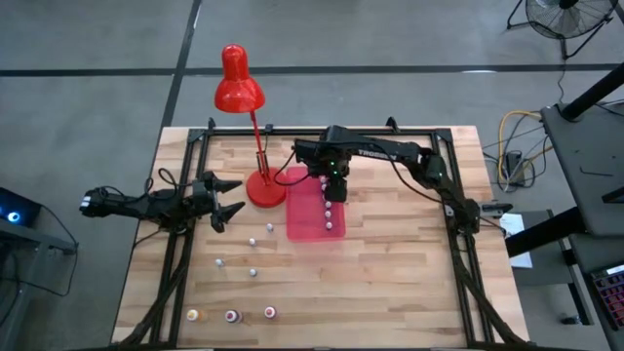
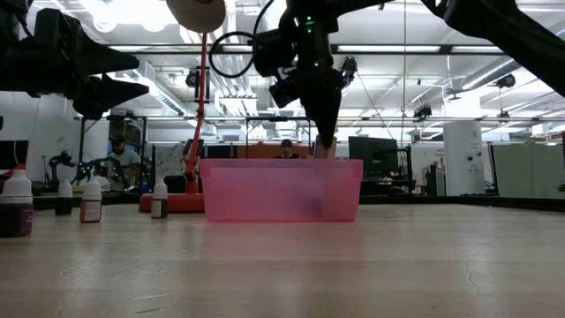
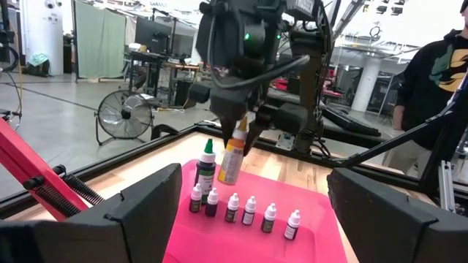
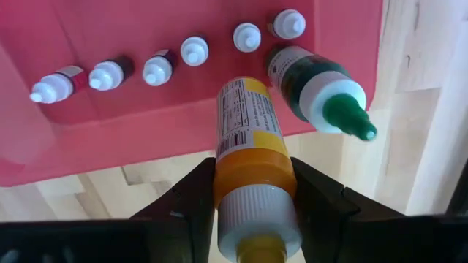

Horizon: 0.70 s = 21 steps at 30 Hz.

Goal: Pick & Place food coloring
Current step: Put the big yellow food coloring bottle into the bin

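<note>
Holding a yellow food coloring bottle (image 4: pixel 252 157) above the pink tray (image 1: pixel 304 222), right gripper (image 1: pixel 331 183) pinching it.

High view: left gripper (image 1: pixel 226 200) spread, beside the red lamp (image 1: pixel 242 93). Left wrist view: 6 small bottles (image 3: pixel 249 210) line the tray, a green-capped bottle (image 3: pixel 207 166) behind them.

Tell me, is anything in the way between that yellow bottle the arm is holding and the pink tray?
Nothing visible blocks it. The right gripper holds the yellow bottle above the pink tray. A green-capped bottle stands right beside it, and a row of small bottles lines the tray floor, so the open spot is tight.
</note>
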Motion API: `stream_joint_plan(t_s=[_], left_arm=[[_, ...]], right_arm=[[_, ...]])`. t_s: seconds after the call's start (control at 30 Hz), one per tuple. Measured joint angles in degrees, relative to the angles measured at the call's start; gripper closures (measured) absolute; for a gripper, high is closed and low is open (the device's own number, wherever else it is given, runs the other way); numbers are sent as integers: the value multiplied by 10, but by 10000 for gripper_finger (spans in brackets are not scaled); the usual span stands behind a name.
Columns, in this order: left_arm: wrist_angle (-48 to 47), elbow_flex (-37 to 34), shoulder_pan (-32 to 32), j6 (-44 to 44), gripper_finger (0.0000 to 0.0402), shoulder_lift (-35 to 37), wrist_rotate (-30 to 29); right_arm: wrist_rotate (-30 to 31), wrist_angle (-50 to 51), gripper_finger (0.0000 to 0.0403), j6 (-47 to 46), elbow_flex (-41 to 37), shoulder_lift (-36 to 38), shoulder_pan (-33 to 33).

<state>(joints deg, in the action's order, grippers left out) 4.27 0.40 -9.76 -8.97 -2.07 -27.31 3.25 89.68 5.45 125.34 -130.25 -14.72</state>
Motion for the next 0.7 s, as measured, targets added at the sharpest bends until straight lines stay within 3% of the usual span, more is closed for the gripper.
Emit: stream_joint_plan(t_s=[0.7], left_arm=[[0,0,0,0,87,0,0]], right_arm=[[-1,-31,270,18,-1,-59,3]])
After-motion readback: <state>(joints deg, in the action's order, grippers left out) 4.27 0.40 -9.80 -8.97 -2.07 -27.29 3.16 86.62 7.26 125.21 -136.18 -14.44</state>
